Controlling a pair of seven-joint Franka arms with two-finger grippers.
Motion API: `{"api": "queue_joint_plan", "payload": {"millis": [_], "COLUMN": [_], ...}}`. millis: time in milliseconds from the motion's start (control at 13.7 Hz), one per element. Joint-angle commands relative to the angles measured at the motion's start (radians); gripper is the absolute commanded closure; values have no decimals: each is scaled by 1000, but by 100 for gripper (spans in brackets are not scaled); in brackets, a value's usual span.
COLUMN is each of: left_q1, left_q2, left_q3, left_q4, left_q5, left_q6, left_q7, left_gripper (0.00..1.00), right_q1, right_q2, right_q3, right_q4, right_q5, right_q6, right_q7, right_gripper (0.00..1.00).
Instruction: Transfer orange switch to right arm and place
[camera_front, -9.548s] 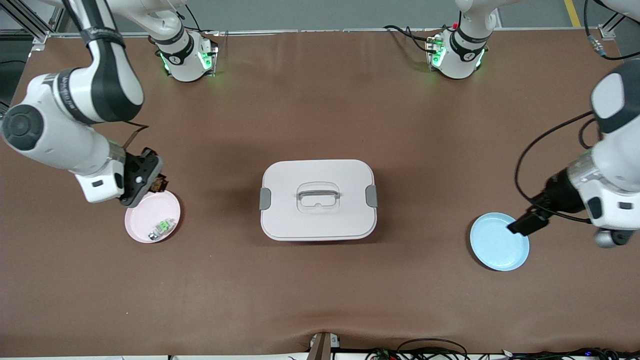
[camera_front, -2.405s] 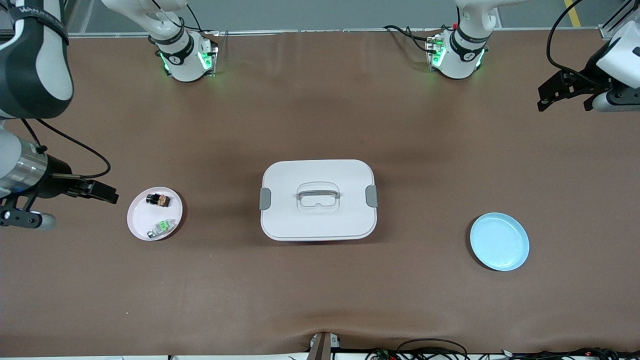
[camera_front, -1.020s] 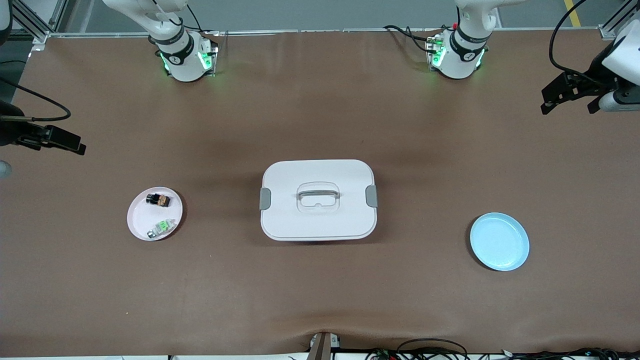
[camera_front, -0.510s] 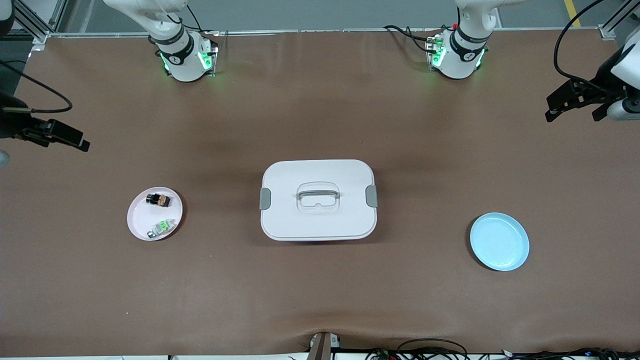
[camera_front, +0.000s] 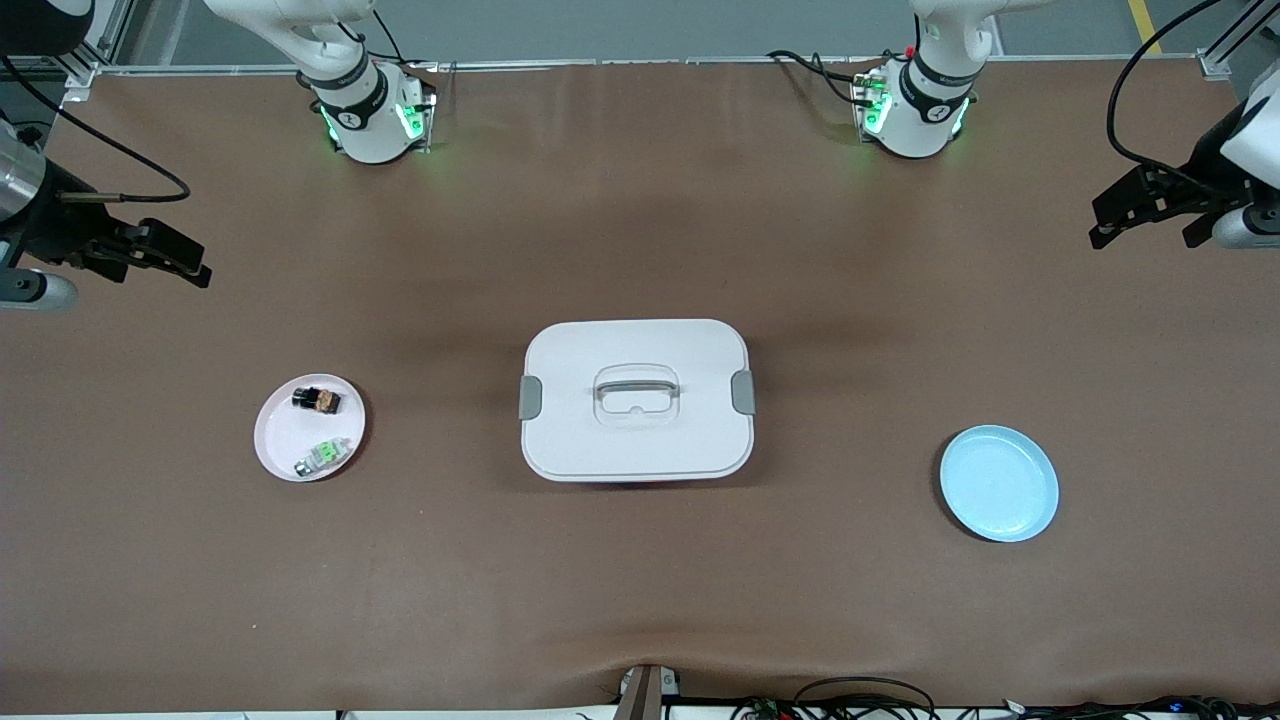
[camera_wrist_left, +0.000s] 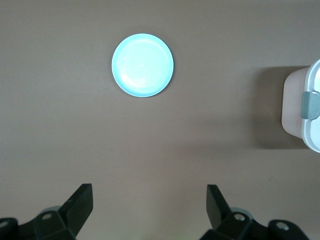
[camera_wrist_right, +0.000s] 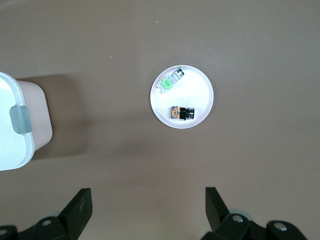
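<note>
The orange switch lies on the pink plate, on the part of it farther from the front camera; it also shows in the right wrist view on that plate. My right gripper is open and empty, up in the air over bare table at the right arm's end, apart from the plate; its jaws stand wide. My left gripper is open and empty, high over the left arm's end of the table, and its jaws hold nothing.
A small green-and-silver part lies on the same pink plate. A white lidded box with a grey handle stands mid-table. A light blue plate lies bare toward the left arm's end, also in the left wrist view.
My right gripper has risen and moved slightly outward, now high and empty. My left gripper has moved away from the blue plate and up. The switch has gone from my right gripper onto the pink plate.
</note>
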Motion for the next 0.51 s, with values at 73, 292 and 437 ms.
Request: {"api": "queue_joint_plan", "payload": {"millis": [73,292,437], "left_q1": [2,2,3], "left_q2": [6,6,8], "left_q3": [-4,-4,-4], "left_q4": [16,14,17], "left_q5": [9,7,7], "left_q6": [-5,-9,-9], "left_q7": [4,12,15], "left_gripper": [0,0,0], "right_q1": [-7,-6,-5], "right_q2": [-27,-22,-22], "right_q3": [-8,-7,-7], "right_q4": [-27,-1,5], "right_q5": [-12,-3,-3], "right_q6": [7,5,5], "right_q7": [-2,9,10], "right_gripper": [0,0,0]}}
